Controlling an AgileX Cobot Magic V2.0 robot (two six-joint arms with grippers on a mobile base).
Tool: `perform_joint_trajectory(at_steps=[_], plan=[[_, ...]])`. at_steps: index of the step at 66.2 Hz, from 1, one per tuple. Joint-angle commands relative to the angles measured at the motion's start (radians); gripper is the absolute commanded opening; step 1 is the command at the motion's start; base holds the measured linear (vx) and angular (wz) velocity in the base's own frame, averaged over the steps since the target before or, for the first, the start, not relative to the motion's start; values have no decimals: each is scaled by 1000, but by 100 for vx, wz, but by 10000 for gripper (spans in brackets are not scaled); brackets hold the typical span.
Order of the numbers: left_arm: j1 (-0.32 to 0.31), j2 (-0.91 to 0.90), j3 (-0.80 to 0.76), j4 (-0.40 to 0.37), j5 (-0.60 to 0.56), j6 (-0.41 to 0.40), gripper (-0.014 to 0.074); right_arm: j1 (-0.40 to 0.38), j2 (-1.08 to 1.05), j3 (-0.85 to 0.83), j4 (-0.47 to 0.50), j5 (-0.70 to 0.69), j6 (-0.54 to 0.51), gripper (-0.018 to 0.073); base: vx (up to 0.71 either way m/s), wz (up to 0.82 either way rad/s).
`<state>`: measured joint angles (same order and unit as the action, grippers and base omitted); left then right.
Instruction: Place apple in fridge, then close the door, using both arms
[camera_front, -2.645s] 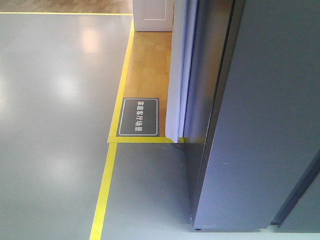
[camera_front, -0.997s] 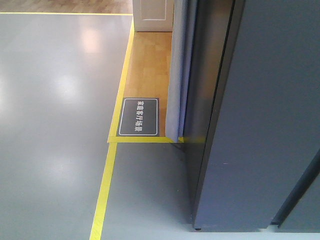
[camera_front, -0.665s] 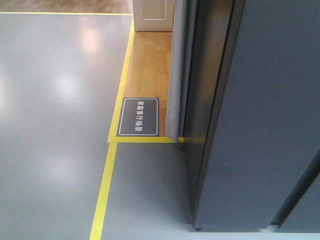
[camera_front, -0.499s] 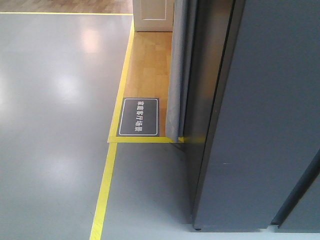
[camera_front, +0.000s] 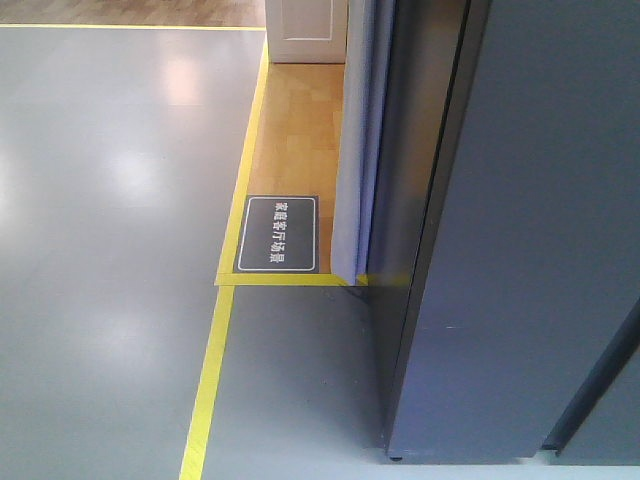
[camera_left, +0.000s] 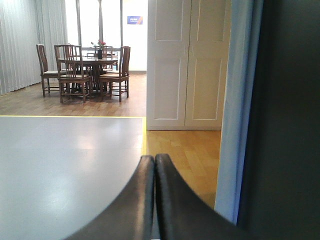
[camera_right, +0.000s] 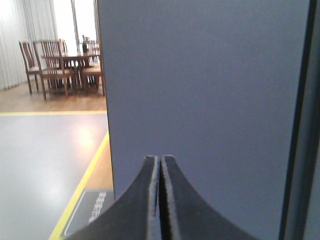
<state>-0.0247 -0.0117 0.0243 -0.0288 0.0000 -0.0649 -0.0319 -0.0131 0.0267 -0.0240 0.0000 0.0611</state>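
The fridge (camera_front: 520, 230) fills the front view from 12 to 5 o'clock; its door (camera_front: 352, 140) is shut, nothing inside showing. No apple is visible. One floor sign (camera_front: 277, 233) lies just left of centre. The left gripper (camera_left: 154, 165) and right gripper (camera_right: 160, 165) both point level, fingers pressed together, empty.

Bright window daylight glares off the grey floor (camera_front: 110, 250); wrist views slightly soft.
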Motion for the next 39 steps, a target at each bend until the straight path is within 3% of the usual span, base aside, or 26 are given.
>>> perform_joint_trajectory(at_steps=[1,39], plan=[[-6,-15,28,-4,-77,0,-6,-6,-9,1,0,-103,0,-2,0,0],[-6,-15,28,-4,-77,0,-6,-6,-9,1,0,-109,0,-2,0,0]])
